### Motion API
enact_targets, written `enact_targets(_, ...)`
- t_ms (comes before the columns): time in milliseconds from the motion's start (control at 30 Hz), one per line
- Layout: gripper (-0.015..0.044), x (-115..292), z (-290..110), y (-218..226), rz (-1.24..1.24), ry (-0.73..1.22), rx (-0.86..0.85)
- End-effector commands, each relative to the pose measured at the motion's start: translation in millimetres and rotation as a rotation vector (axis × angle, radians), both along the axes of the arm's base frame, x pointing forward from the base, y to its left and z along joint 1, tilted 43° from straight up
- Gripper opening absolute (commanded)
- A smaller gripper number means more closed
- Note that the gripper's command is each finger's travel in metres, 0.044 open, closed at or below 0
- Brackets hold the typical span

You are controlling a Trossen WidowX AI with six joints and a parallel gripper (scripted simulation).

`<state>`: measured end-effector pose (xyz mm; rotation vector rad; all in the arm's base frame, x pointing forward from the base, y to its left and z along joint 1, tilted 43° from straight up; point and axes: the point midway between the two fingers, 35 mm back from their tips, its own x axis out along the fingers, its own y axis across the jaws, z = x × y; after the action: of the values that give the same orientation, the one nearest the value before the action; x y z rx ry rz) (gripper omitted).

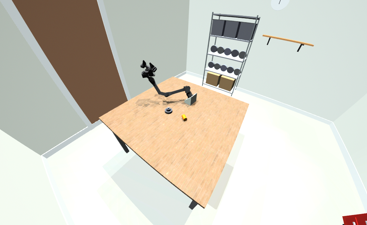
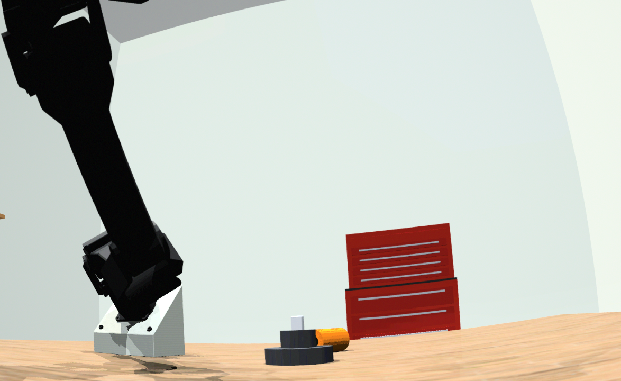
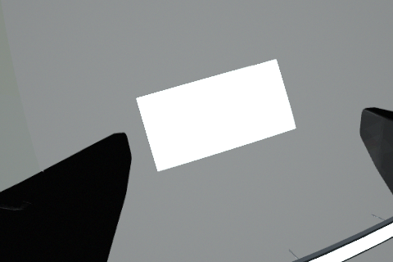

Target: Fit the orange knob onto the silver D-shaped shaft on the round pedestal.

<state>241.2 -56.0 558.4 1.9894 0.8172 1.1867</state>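
The orange knob (image 1: 183,117) (image 2: 332,338) lies on its side on the wooden table (image 1: 184,156), a little to the right of the pedestal. The dark round pedestal (image 1: 168,110) (image 2: 298,354) stands upright with the silver D-shaped shaft (image 2: 297,322) sticking up from it, bare. My gripper (image 1: 148,66) (image 3: 246,133) is open and empty. It is raised high above the table's far left edge and points upward, far from both knob and pedestal. The wrist view shows only the ceiling between the fingers.
The arm's grey base block (image 1: 191,99) (image 2: 139,331) stands at the table's far edge. A metal shelf rack (image 1: 229,53) stands against the back wall. A red tool chest (image 2: 400,281) stands beyond the table.
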Motion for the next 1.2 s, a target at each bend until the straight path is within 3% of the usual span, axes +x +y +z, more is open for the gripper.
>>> enact_targets(0, 0.0426, -3, 1, 2, -0.003, -0.016, -0.006)
enact_targets(133, 0.0440, -66, 22, 40, -0.110, -0.281, -0.161)
enact_targets(300, 0.0440, -114, 31, 81, -0.221, -0.463, -0.326)
enact_targets(433, 0.0440, -159, 21, 140, -0.302, -0.671, -0.524)
enact_targets(600, 0.0440, -182, -8, 225, -0.409, -0.892, -0.844)
enact_targets(933, 0.0440, -131, -128, 357, -0.449, -1.209, -1.564)
enact_targets(1167, 0.0440, -50, -236, 390, -0.269, -1.269, -2.059)
